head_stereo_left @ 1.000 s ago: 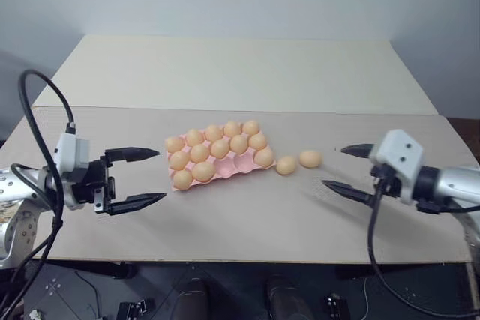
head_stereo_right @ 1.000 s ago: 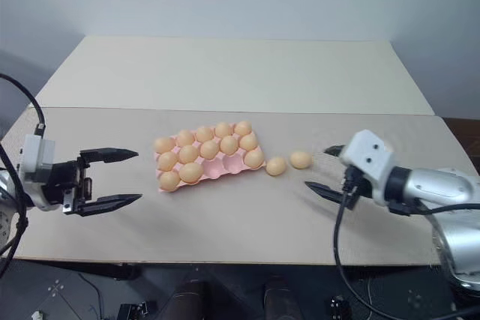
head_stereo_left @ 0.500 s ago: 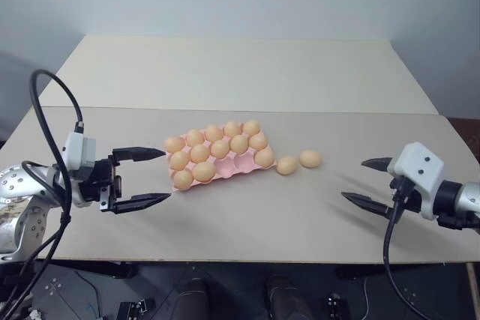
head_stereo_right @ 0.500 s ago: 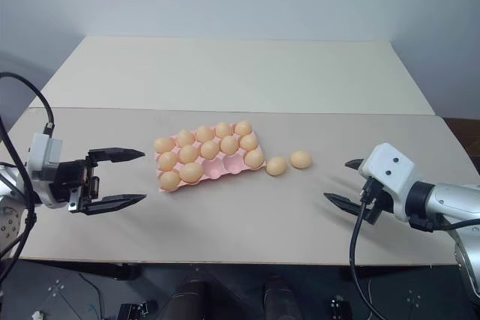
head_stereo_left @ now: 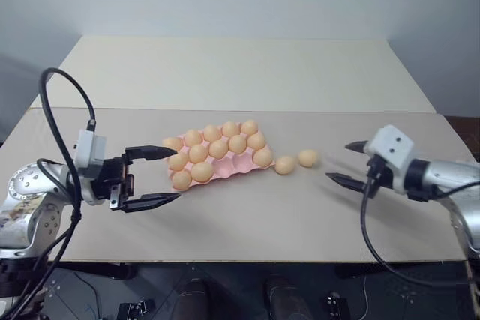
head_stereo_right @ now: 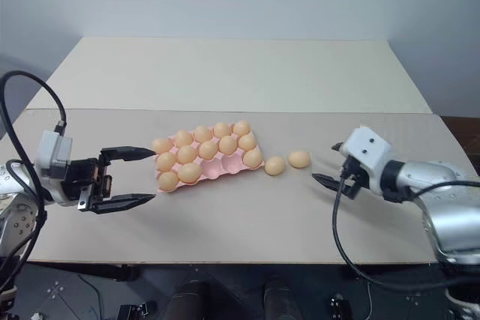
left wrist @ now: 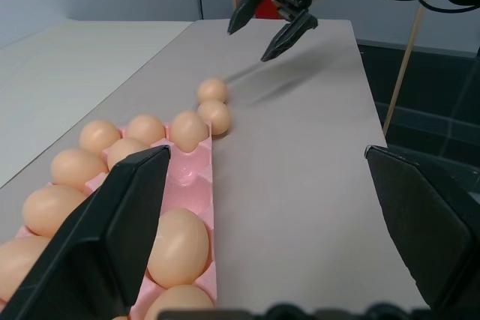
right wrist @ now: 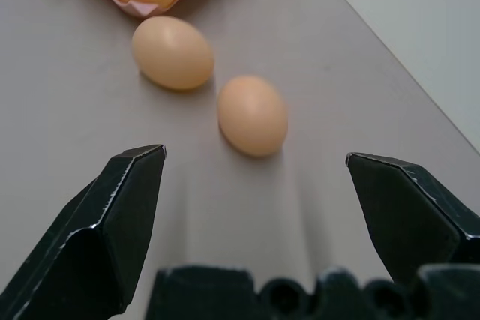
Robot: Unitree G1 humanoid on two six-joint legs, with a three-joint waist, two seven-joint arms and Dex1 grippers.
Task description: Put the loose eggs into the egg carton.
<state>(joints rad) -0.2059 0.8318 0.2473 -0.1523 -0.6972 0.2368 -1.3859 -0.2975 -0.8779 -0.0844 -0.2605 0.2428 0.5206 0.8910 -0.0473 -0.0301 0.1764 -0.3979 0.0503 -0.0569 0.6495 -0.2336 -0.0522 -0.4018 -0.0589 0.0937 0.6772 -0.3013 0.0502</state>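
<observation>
Egg carton (head_stereo_left: 225, 166): pale pink moulded tray, rectangular, lidless, three rows of five round cups; lay slightly askew near the middle of the table (head_stereo_left: 247, 222). Thirteen cups held eggs; two cups in the near row, toward the right end, stood empty and showed a glossy pink hollow.

Loose eggs: two, smooth, matte tan-orange ovals, lying on the bare table to the right of the carton. First egg (head_stereo_left: 285, 165) sat just beside the carton's right corner; second egg (head_stereo_left: 308, 158) lay just beside the first, on its far right side.

Table: flat, matte, beige-grey surface, with a paler cream panel (head_stereo_left: 232, 73) joined along its far edge.

Left gripper (head_stereo_left: 163, 175): two black, tapered fingers spread wide, empty, pointing across toward the carton's left end, the upper fingertip close to the corner egg.

Right gripper (head_stereo_left: 345, 162): two black wedge-shaped fingers spread wide, empty, angled down and aimed at the two loose eggs, near but apart from them.
</observation>
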